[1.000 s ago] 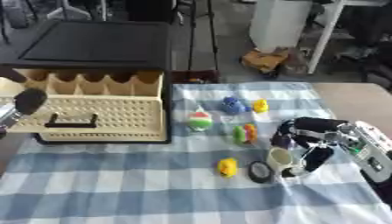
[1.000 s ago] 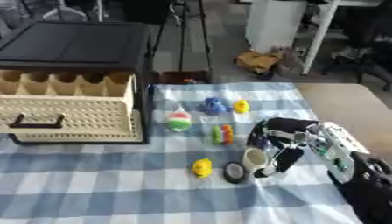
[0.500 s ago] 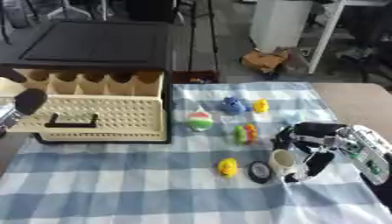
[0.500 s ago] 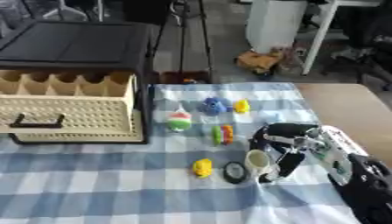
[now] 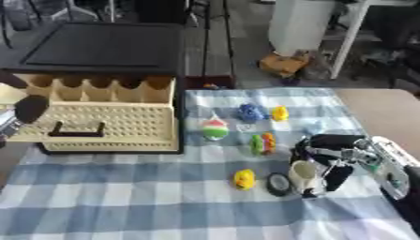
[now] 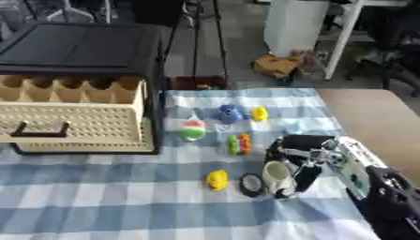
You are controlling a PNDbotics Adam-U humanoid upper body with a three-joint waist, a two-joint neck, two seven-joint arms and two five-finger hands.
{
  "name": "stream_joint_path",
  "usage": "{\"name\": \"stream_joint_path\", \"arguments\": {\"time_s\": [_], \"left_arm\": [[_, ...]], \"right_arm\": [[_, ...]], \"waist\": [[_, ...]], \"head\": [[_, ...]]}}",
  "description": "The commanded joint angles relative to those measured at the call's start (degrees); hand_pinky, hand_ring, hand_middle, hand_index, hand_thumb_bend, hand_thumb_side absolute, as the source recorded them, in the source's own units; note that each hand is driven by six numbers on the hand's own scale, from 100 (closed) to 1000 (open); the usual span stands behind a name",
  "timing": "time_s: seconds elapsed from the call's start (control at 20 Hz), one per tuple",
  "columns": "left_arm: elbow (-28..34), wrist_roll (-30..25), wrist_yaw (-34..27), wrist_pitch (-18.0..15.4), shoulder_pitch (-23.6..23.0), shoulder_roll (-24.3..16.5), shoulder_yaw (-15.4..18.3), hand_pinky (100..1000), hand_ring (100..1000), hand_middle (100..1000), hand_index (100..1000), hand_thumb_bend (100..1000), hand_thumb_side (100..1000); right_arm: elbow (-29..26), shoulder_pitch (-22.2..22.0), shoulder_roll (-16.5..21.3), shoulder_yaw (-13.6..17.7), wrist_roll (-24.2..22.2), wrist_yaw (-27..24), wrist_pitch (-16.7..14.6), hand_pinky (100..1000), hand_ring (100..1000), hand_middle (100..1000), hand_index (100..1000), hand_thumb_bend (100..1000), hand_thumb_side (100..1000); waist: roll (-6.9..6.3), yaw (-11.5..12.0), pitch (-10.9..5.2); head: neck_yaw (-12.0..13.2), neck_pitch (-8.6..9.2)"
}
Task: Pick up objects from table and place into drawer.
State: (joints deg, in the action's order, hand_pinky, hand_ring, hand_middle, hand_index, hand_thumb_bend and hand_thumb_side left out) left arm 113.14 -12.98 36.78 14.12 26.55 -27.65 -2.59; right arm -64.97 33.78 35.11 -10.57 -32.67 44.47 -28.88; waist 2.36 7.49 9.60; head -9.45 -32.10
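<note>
— How far has it got, do you reckon?

— Hardly begun, I'd say. The cream drawer unit (image 5: pixel 102 123) sits at the left edge of the checked tablecloth (image 5: pixel 123 201), its perforated drawer front pulled out, handle (image 5: pixel 78 130) untouched, and I can't see any toy inside it from here

— And the toys?

— All on the cloth. A blue toy (image 5: pixel 250 112) and a small yellow one (image 5: pixel 281 113) sit side by side toward the far edge, a red, white and green ball-like toy (image 5: pixel 215 129) just beside the drawer unit, a green and orange piece (image 5: pixel 262 143) near the middle, and a yellow duck-shaped toy (image 5: pixel 244 178) nearer the front edge

— What's the right hand doing?

— The right hand (image 5: pixel 326 157) is down near the right edge with its fingers curled round a small cream cup (image 5: pixel 302 171). The cup looks to be resting on the cloth or barely off it, I can't tell which. A dark round lid-like thing (image 5: pixel 279 183) lies just beside it

— The left?

— Only a dark rounded part of the left hand (image 5: pixel 31 108) shows at the left edge, by the drawer unit. I can't tell how its fingers stand

— So everything's left?

— Looks that way: the drawer is already open, but every piece needs carrying over
</note>
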Motion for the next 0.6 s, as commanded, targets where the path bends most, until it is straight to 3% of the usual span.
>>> {"name": "stream_joint_path", "arguments": {"time_s": [0.05, 0.6], "left_arm": [[0.84, 0.10, -0.27, -0.15, 0.65, -0.43, 0.68, 100, 100, 100, 673, 778, 1000], [0.76, 0.22, -0.31, -0.15, 0.50, -0.47, 0.71, 100, 100, 100, 673, 779, 1000]], "right_arm": [[-0.29, 0.89, 1.04, 0.17, 0.02, 0.35, -0.31, 100, 210, 529, 685, 570, 354], [-0.61, 0.03, 1.73, 0.42, -0.33, -0.18, 0.52, 100, 203, 484, 682, 523, 327]], "waist": [[-0.21, 0.09, -0.68], [-0.08, -0.25, -0.85]], "head": [[-0.08, -0.26], [0.04, -0.23]]}}
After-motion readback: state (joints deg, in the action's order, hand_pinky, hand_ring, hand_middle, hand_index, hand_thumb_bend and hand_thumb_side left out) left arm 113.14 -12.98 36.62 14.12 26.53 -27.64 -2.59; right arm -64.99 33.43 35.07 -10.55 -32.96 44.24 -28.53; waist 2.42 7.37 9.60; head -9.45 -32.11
